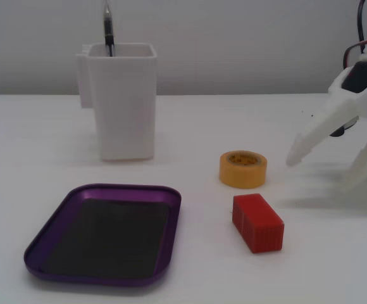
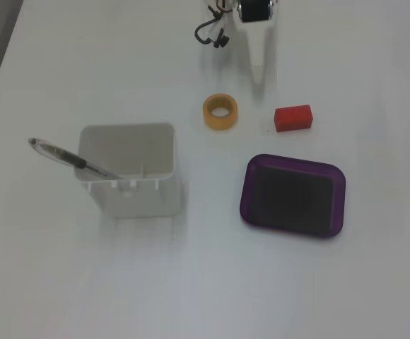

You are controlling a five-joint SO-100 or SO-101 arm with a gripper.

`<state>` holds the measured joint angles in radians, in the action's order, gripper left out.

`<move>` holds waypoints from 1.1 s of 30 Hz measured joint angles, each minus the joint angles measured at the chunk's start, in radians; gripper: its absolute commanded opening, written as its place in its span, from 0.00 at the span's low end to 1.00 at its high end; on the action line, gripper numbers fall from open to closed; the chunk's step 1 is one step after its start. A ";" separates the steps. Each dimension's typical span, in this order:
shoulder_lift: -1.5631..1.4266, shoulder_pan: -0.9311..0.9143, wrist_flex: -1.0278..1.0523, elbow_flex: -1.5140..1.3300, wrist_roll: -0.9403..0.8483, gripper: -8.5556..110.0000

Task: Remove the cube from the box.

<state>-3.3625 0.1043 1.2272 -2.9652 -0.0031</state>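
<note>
Two fixed views agree: the cube (image 1: 257, 222) lies on the white table (image 1: 38, 145) outside the box (image 1: 76, 196), just to the right of the tray in a fixed view and in front of the yellow tape roll (image 1: 243, 168). Nothing sits on the box's dark bottom. At the right edge the gripper (image 1: 326, 168) hangs with its white fingers (image 1: 313, 136) spread apart — holding nothing, clear of the cube. Farther back stands a tall white container (image 1: 123, 101) with a pen (image 2: 71, 158) in it.
</note>
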 measured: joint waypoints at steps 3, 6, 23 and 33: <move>0.000 0.000 0.005 -0.003 0.000 0.16; 0.000 0.000 0.005 -0.026 0.000 0.06; 0.000 0.000 0.005 -0.071 0.002 0.07; 0.000 0.000 0.005 -0.071 0.002 0.07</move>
<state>-3.3625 0.1043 1.2318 -3.0357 -0.0015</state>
